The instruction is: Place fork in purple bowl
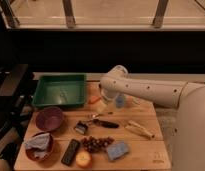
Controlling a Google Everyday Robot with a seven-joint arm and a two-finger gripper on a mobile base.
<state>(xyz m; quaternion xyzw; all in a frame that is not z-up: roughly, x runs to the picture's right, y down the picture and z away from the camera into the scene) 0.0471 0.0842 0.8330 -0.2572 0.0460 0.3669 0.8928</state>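
The fork (97,116) is a slim silvery piece lying on the wooden board (146,150), just above a black-handled utensil (105,123). The purple bowl (49,119) stands at the board's left, below the green tray, and looks empty. My gripper (102,106) hangs down from the white arm (146,90), which reaches in from the right. It is above the fork and well to the right of the bowl. Whether it touches the fork is unclear.
A green tray (60,91) sits at the back left. A reddish-brown bowl with a grey cloth (38,146) is at the front left. Grapes (96,144), a blue sponge (117,150), a black bar (71,151), an orange fruit (83,159), a blue cup (120,101) and a pale utensil (138,129) are spread over the board.
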